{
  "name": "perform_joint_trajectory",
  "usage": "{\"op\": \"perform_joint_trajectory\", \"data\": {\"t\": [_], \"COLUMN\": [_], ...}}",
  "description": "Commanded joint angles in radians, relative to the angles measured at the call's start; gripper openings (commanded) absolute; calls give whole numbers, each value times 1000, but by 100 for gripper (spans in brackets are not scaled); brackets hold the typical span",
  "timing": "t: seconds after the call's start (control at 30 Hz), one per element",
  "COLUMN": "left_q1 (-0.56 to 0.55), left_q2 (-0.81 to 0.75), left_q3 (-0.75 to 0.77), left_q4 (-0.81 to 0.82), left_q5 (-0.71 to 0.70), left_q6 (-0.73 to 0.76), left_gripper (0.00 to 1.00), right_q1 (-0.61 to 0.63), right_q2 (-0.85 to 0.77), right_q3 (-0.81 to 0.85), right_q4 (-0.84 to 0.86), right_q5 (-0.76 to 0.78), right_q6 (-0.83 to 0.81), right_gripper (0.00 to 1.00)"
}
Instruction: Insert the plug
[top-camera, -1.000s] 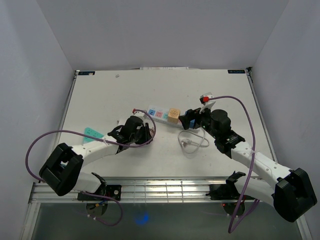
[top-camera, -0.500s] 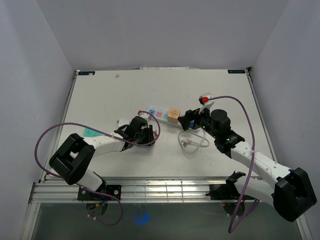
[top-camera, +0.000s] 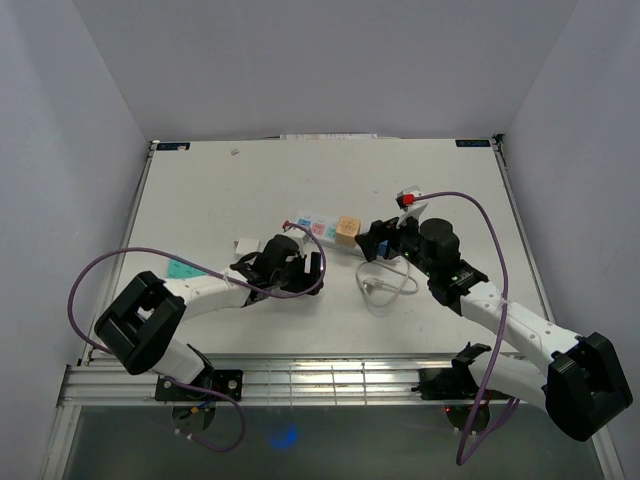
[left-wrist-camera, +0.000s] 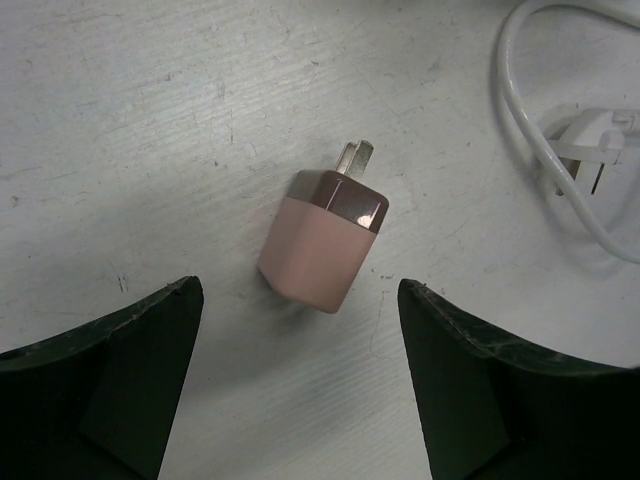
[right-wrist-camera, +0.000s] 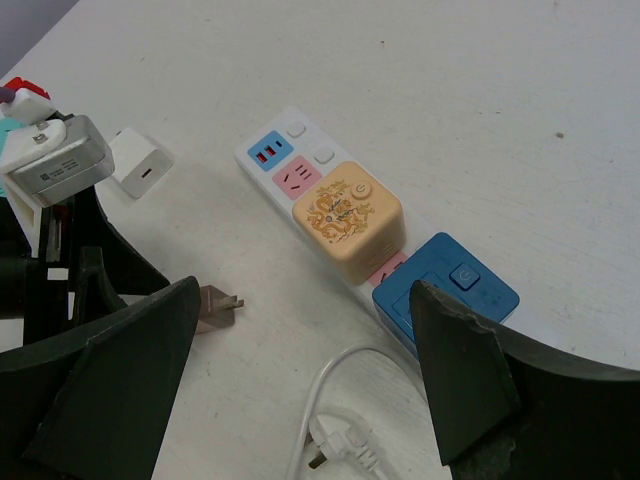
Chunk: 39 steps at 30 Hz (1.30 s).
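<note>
- L tool (top-camera: 303, 266) is seen open: jaws are held wide apart and nothing is gripped.
- Pink plug (left-wrist-camera: 322, 255) is laid on its side on the desk (top-camera: 230, 190), approx mid-desk. It is set btwn the L tool's fingers (left-wrist-camera: 130, 370) but touched by neither, w/ bare desk seen on both sides.
- Two metal prongs are seen at the plug's far end in the L wrist view, next to a darker glossy band.
- In the top view the plug is mostly hidden under the L tool.
- Power strip (right-wrist-camera: 298, 180) is laid slantwise mid-desk, just beyond the plug on the far-edge side and apart from it.
- An orange cube adapter (right-wrist-camera: 347, 220) and a blue adapter (right-wrist-camera: 447, 288) are seated in the strip. The blue and pink sockets at the strip's L end are left free.
- R tool (right-wrist-camera: 305, 290) is also seen open, held over the strip's R end; nothing is gripped.
- White cable (top-camera: 385, 282) is looped on the desk toward the near edge from the strip's R end. Its own white plug (left-wrist-camera: 590, 140) is laid near the pink plug's prong end, not touching.
- White cube charger (right-wrist-camera: 140, 163) is set off the strip's L end, apart from it.
- Teal sticker (top-camera: 183, 266) is seen nearer the desk's L edge.
</note>
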Motion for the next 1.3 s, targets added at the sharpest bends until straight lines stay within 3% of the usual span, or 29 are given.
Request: {"op": "perform_joint_trajectory", "data": {"t": [0.0, 0.37, 0.57, 0.73, 0.77, 0.87, 0.9, 1.27], "left_q1": [-3, -4, -10, -18, -21, -24, -26, -27], "left_q2": [-44, 37, 94, 128, 131, 131, 127, 78], "left_q3": [6, 58, 87, 104, 109, 109, 107, 95], "left_q4": [29, 37, 29, 28, 25, 24, 24, 32], "left_q5": [4, 82, 102, 121, 122, 125, 131, 113], "left_q6": [66, 123, 129, 132, 132, 134, 134, 68], "left_gripper": [90, 89, 78, 53, 39, 19, 2, 0], "right_q1": [6, 4, 4, 4, 4, 4, 4, 4], "right_q2": [3, 2, 2, 3, 5, 5, 3, 10], "right_q3": [27, 27, 27, 28, 27, 27, 27, 33], "right_q4": [27, 24, 24, 24, 24, 24, 24, 19], "right_q5": [1, 4, 6, 7, 7, 6, 7, 0], "right_q6": [6, 4, 4, 4, 4, 4, 4, 4], "right_gripper": [90, 90, 90, 90, 90, 90, 90, 90]}}
